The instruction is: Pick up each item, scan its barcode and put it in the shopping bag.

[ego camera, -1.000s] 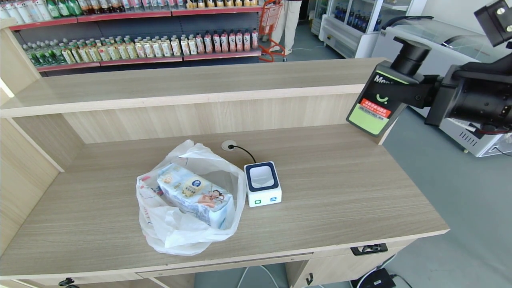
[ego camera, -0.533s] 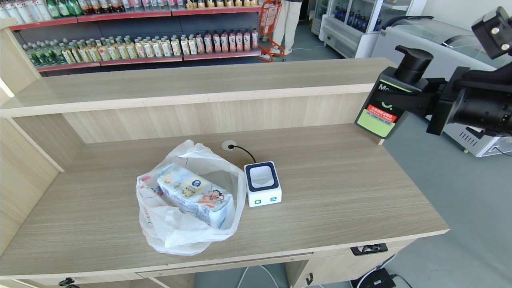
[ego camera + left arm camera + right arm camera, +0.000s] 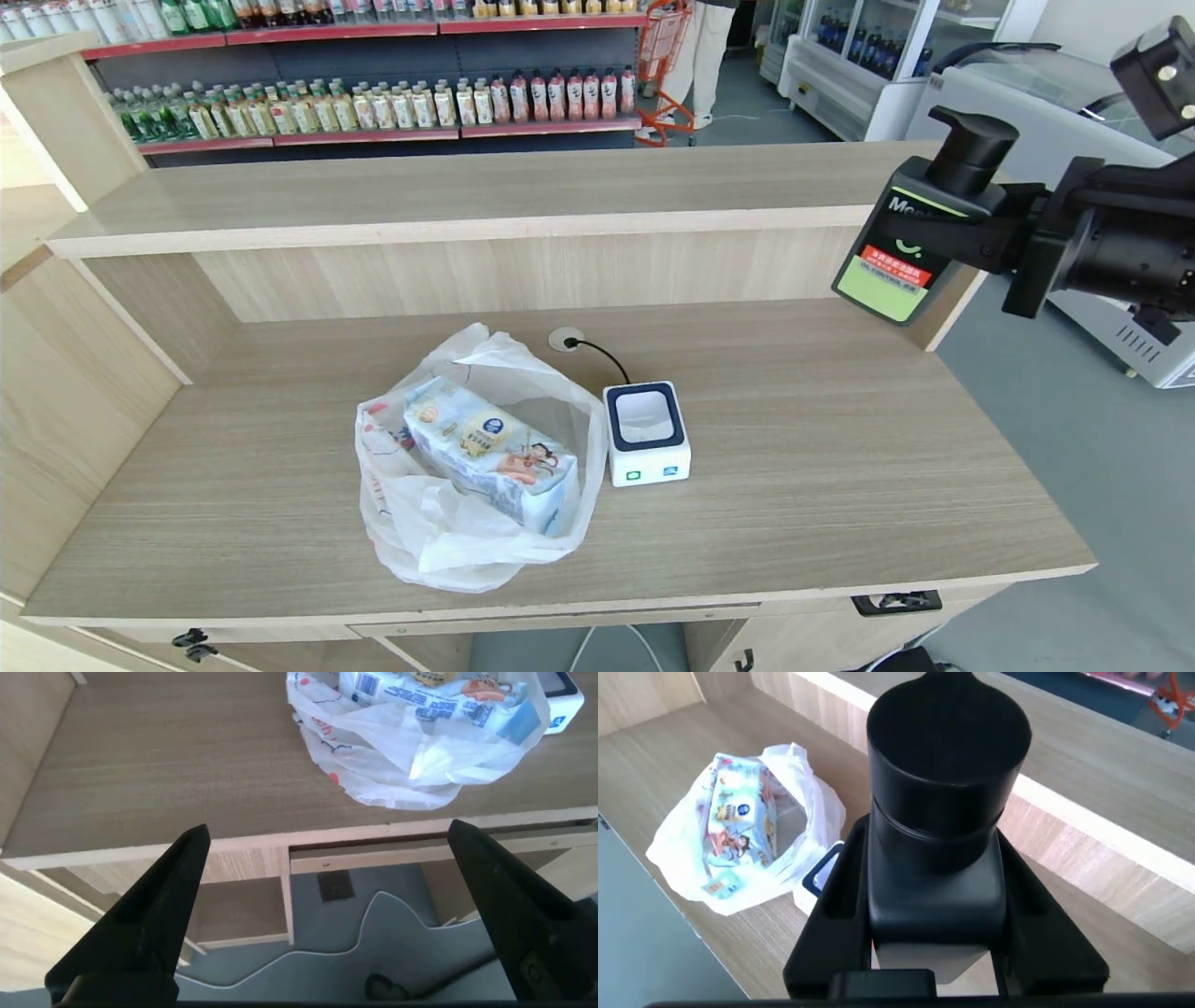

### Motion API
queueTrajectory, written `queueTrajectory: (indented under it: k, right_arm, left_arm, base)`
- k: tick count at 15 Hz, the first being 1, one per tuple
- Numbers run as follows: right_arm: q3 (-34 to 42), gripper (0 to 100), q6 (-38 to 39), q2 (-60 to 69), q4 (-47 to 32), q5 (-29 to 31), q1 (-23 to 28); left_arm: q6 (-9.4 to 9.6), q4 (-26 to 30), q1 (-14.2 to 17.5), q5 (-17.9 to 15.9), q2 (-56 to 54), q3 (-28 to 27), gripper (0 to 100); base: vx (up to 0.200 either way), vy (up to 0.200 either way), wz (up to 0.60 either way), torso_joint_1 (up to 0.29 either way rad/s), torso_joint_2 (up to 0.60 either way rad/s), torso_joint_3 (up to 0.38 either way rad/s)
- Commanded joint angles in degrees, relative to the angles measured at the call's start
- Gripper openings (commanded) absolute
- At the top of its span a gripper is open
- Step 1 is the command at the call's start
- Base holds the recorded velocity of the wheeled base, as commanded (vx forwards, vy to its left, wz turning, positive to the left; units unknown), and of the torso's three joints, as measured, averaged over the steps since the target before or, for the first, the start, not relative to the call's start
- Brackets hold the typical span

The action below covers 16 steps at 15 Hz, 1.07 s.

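From the head camera: my right gripper [image 3: 938,241] hangs off the counter [image 3: 840,448] at its far right corner, jaws clamped across the body of a black bottle [image 3: 885,280]. The bottle's long axis is tilted, cap up and away, green-labelled base angled down toward the worktop. The scanner [image 3: 647,434] sits well below these jaws and well off to my left, window facing up. The shopping bag [image 3: 420,541] lies just past it on that same side, with a soft pack [image 3: 490,453] already inside. From the left wrist camera: my left gripper [image 3: 329,838] holds nothing, jaws wide apart, parked low at the counter's front edge. The bag lies ahead of and above these jaws, so this arm is nearer the bag, though the right one holds the item. From the right wrist camera: the bottle's cap stands up between my right fingers [image 3: 831,924], with the bag and a corner of the scanner far below it. No barcode shows, so the scan likely needs this bottle lowered leftward over the window.
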State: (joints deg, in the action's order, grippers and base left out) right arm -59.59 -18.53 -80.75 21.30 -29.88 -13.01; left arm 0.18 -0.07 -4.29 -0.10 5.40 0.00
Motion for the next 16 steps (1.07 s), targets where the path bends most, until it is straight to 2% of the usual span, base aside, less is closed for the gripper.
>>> queueTrajectory:
  k: [1,4,6,7,8,11,12,15,16]
  right_arm:
    - [-0.18,0,-0.02,-0.28,0.24,0.00,-0.18]
    - [-0.18,0,0.07,-0.46,0.15,0.00,-0.35]
    - [-0.18,0,0.42,-0.55,-0.82,-0.36,-0.35]
    - [-0.27,0,0.78,-0.99,-4.42,-0.44,0.18]
    - [-0.09,0,2.36,-1.52,-6.09,-0.44,1.85]
    - [1.40,0,14.84,-4.50,-6.62,-0.71,5.71]
    - [1.40,0,16.24,-6.26,-6.27,-2.20,7.21]
    - [2.20,0,18.00,-11.80,-2.40,-11.96,11.34]
    - [3.34,0,20.81,-13.56,0.24,-14.33,11.95]
  left_arm:
    - [-0.01,-0.01,-0.02,0.01,0.05,0.00,100]
    - [-0.01,-0.01,-0.02,0.01,0.05,0.00,100]
    - [-0.01,-0.01,-0.02,0.01,0.05,0.00,100]
    - [-0.01,-0.01,-0.02,0.01,0.05,0.00,100]
    - [-0.01,-0.01,-0.02,0.01,0.05,0.00,100]
    - [-0.01,-0.01,-0.02,0.01,0.05,0.00,100]
    - [-0.01,-0.01,-0.02,0.01,0.05,0.00,100]
    - [-0.01,-0.01,-0.02,0.01,0.05,0.00,100]
    - [-0.01,-0.01,-0.02,0.01,0.05,0.00,100]
  base:
    - [0.000,0.000,0.60,0.002,0.01,0.002]
    - [0.000,0.000,0.60,0.002,0.00,0.001]
    - [0.000,0.000,0.00,0.000,0.00,0.000]
    - [0.000,0.000,0.00,0.000,0.00,0.000]
    - [0.000,0.000,0.00,0.000,0.00,0.000]
    - [0.000,0.000,0.00,0.000,0.00,0.000]
    - [0.000,0.000,0.00,0.000,0.00,0.000]
    - [0.000,0.000,0.00,0.000,0.00,0.000]
    - [0.000,0.000,0.00,0.000,0.00,0.000]
